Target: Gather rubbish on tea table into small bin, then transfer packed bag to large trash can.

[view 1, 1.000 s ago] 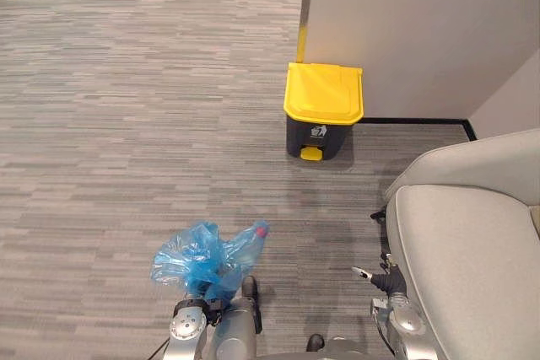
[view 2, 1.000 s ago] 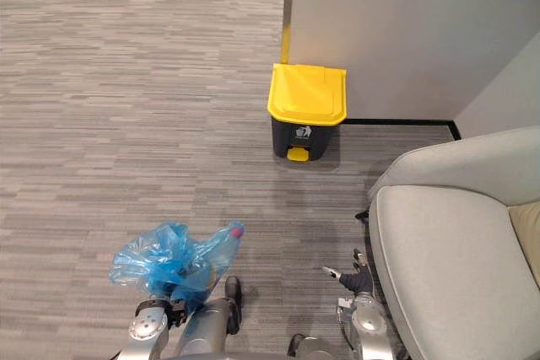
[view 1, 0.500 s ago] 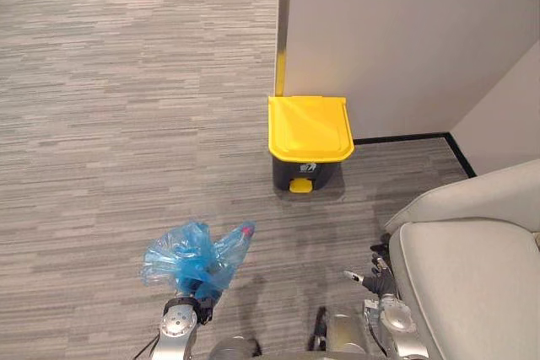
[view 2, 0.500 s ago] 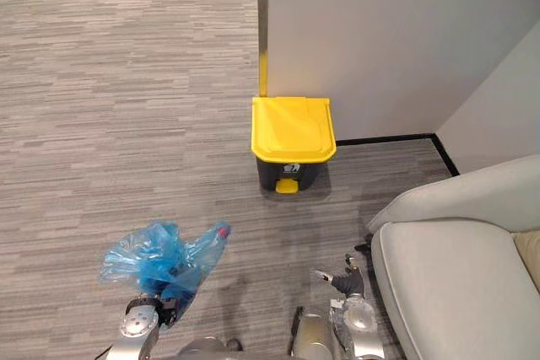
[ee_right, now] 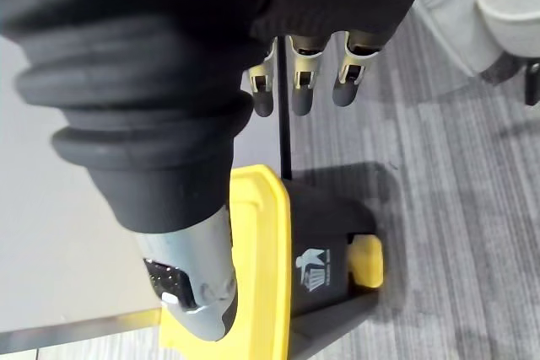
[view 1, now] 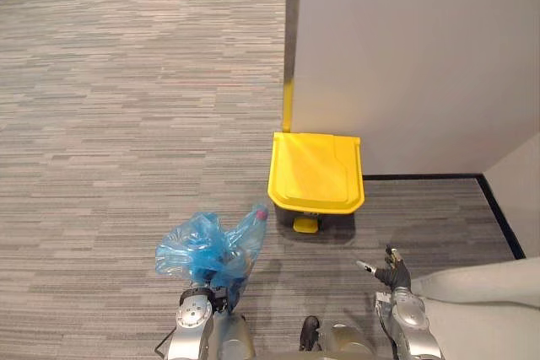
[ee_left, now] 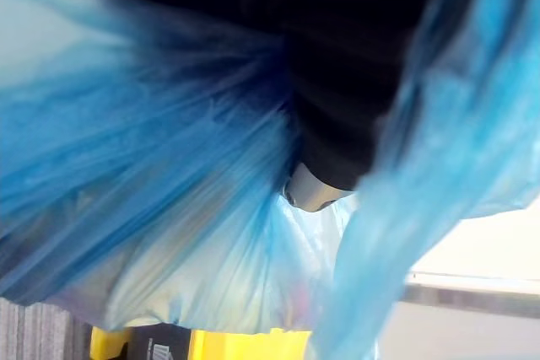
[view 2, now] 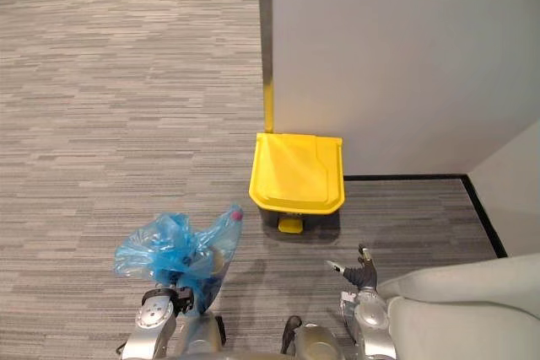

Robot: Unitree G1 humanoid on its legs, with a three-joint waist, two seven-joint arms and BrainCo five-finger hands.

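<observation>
In the left eye view we see the crumpled translucent blue plastic bag [view 1: 211, 246], stuffed and raised above the grey carpet [view 1: 110, 124], near the dark trash can with its closed yellow lid [view 1: 315, 170]. In the left wrist view, our left hand [ee_left: 314, 194] clenches the bag's gathered plastic. In the right wrist view, our right hand [ee_right: 297, 82] hangs loosely extended and empty.

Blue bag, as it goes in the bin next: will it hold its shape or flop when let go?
Probably floppy: the blue bag is thin, crumpled film bunched in the left hand. Likely light, though a red-capped bottle pushing at its side may shift the load.
</observation>
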